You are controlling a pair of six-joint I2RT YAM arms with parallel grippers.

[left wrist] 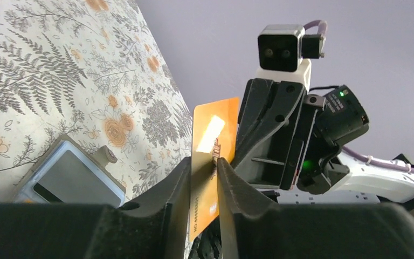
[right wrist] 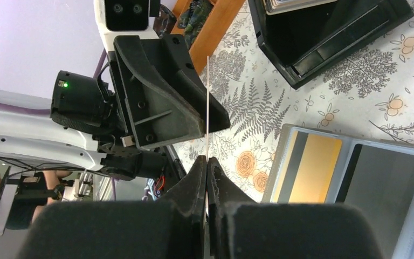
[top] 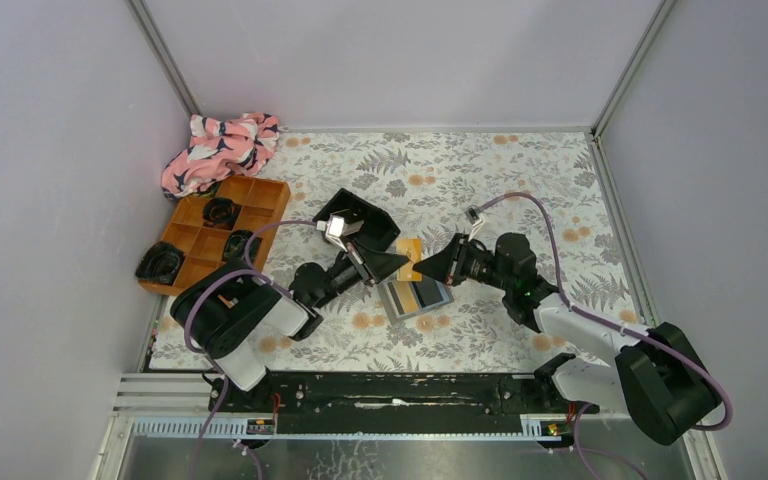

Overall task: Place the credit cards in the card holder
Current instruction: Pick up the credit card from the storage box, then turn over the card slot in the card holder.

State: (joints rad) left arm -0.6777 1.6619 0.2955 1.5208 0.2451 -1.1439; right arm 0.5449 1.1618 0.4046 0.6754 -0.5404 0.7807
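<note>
Closest to my left wrist camera stood my left gripper (left wrist: 204,164), its fingers a little apart with the gold card (left wrist: 213,127) upright in the gap. Whether either pad pressed it I could not tell. Raised digits ran along the card's face, too small to read. My right gripper (left wrist: 237,156) met the card's far edge, and the card holder (left wrist: 103,157) lay open on the floral tablecloth (left wrist: 43,65) below.

From my right wrist the gold card showed edge-on as a thin line, my right fingers pinched together on it. Beside them the open holder carried a yellow card (right wrist: 312,167) in one pocket and a dark card (right wrist: 388,189) in the next; the black tray (right wrist: 329,54) lay beyond.

From above, both grippers met over the holder — the gold card between them — with the orange tray (top: 260,195) and a pink cloth (top: 220,150) at the far left.
</note>
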